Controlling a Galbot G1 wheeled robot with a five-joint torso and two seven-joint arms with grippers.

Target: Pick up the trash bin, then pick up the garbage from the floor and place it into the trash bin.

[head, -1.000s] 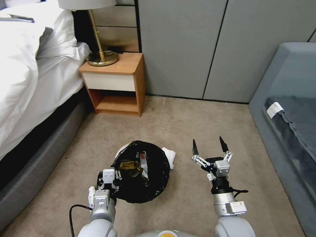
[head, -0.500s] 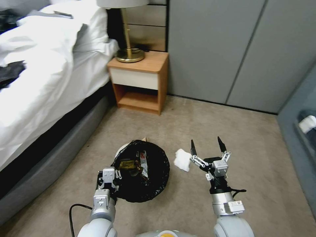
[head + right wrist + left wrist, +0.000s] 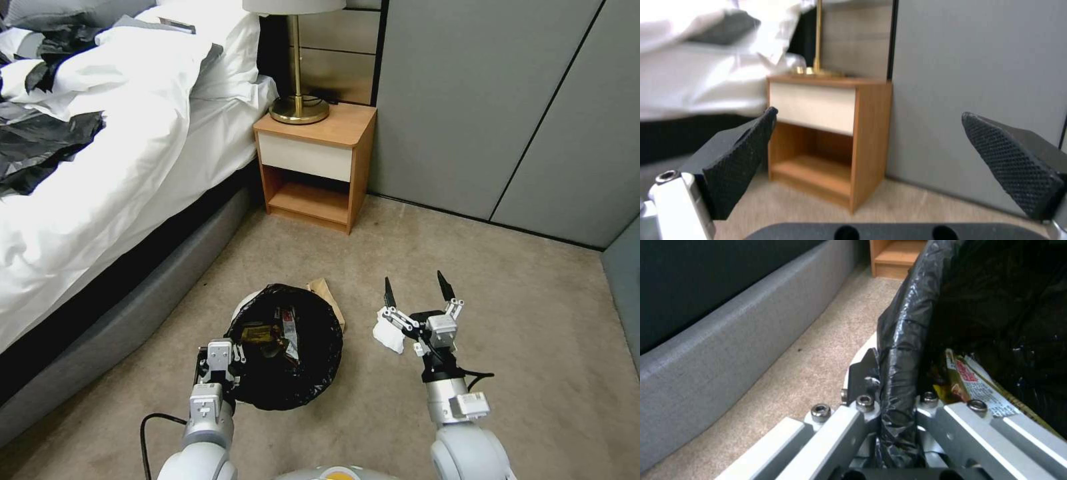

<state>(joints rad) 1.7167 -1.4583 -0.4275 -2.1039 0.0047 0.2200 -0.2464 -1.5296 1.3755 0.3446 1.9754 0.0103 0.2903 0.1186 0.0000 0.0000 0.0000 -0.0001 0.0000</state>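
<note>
The left end effector is clamped on the near rim of the bin, one finger outside the wall and one inside, with the black liner pinched between them, as the left wrist view shows. The bin hangs low over the carpet in front of the robot, and wrappers already lie inside it. It looks light and fairly stiff, but the liner is slick film, so a rim grip could creep; the wall itself, not loose bag, is the part to hold.

The right end effector is wide open and holds nothing, its two black fingertips pointing up and away towards the nightstand. A crumpled tissue lies on the carpet just beside and below it, to the right of the bin. The tissue is soft, nearly weightless and will squash flat, so a pinch across its bulk should do, closed fully. A brown paper scrap lies against the far side of the bin, partly hidden by it; it looks thin and flat, probably hard to get under, so a raised edge or fold would be the place to take it.
</note>
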